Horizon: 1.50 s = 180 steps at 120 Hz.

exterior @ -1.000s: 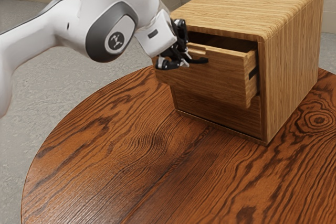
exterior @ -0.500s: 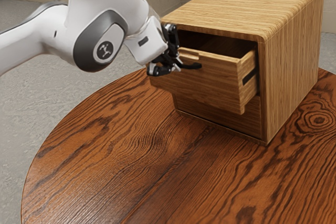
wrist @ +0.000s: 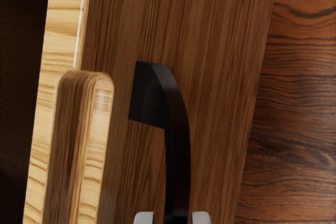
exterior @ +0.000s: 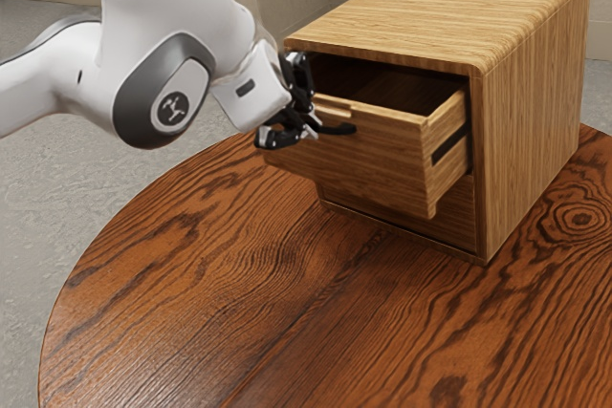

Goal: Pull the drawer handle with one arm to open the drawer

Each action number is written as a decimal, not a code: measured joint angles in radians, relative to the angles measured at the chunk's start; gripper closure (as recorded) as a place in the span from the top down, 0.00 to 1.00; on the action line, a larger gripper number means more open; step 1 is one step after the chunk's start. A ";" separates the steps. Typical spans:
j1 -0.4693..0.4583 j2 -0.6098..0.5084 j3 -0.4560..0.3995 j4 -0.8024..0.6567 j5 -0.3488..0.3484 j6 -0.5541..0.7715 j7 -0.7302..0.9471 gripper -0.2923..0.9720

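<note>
Drawer (exterior: 382,145) partway out, gripper (exterior: 325,114) at its handle (wrist: 79,150) (grip unclear), open tabletop (exterior: 239,312) beyond front edge

Emblem: one small white angular mark, standing on the round grey cap (exterior: 174,107) of the white arm's (exterior: 57,83) joint, seen in the exterior view.
Reading of the emblem: a maker's sign made of short strokes; from where I stand it spells no letter or word I can make out.
Words: none readable on the cabinet (exterior: 516,93), the drawer (exterior: 373,155) or the surface (exterior: 287,312).
Numbers: none readable.
Wrist view: no writing on the drawer front or the handle (wrist: 79,145).
</note>
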 joint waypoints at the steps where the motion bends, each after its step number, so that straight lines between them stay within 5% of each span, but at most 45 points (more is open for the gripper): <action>1: 0.000 -0.001 0.000 -0.001 -0.001 0.001 0.000 0.19; 180: -0.003 -0.208 0.014 -0.224 -0.051 0.038 -0.007 0.21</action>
